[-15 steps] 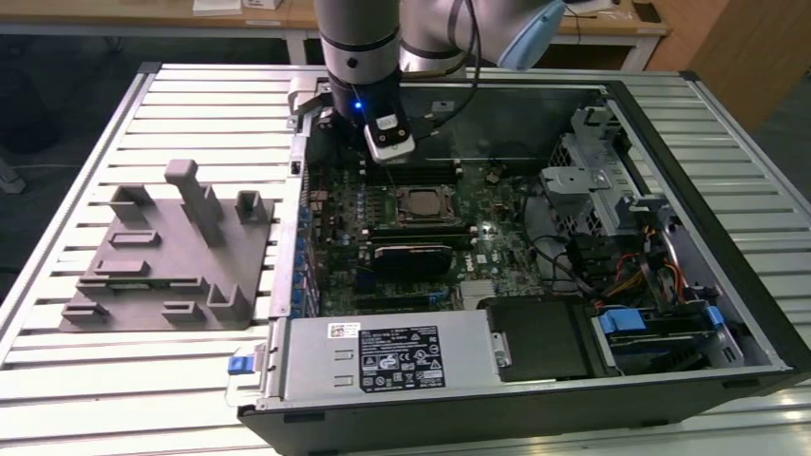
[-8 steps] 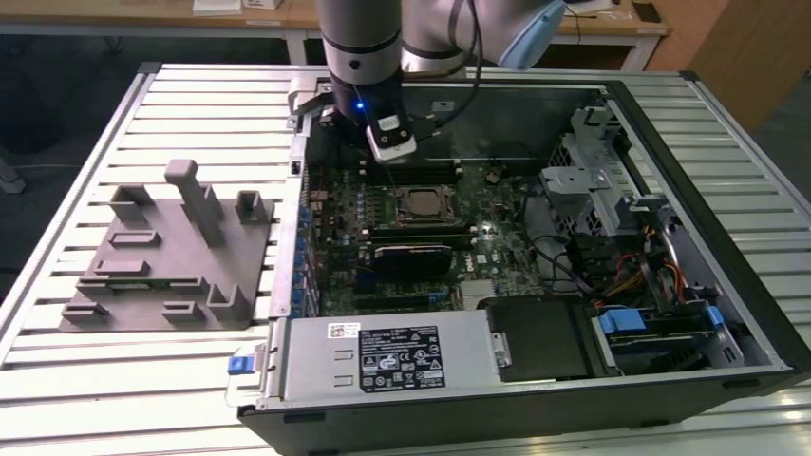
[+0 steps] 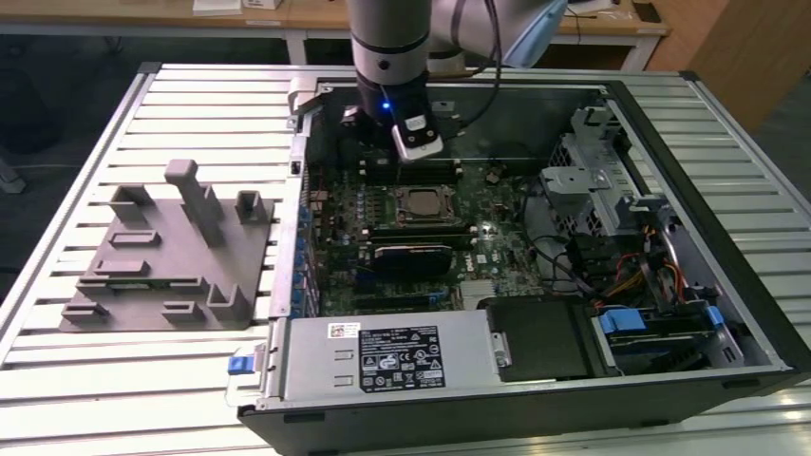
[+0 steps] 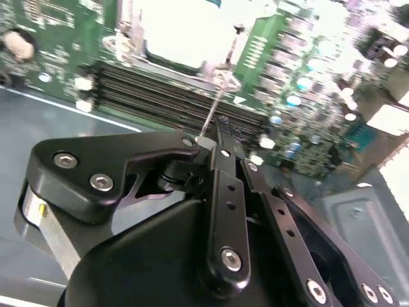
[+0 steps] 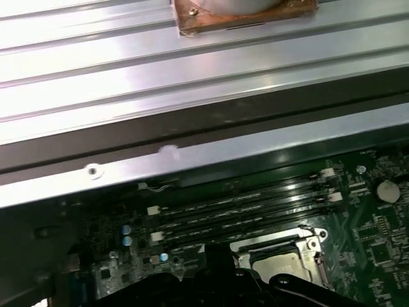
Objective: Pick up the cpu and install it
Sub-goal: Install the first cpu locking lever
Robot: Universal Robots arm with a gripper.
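The cpu (image 3: 423, 204) lies flat inside the square metal-framed socket (image 3: 395, 217) on the motherboard, in the middle of the open computer case. In the second wrist view its top (image 4: 182, 29) glares bright. It appears dull grey (image 5: 276, 261) in the first wrist view. My gripper (image 3: 403, 163) hangs over the memory slots just behind the socket. Its black links (image 4: 214, 135) converge, so the fingers are shut. The socket's thin wire lever (image 4: 216, 96) stands up and reaches the fingertips. It is not pinched between them.
A black heatsink block (image 3: 408, 256) sits in front of the socket. The power supply (image 3: 386, 356) and the drive cage (image 3: 595, 180) stand along the case walls. A grey moulded fixture (image 3: 165, 252) lies on the slatted table at the exterior view's left.
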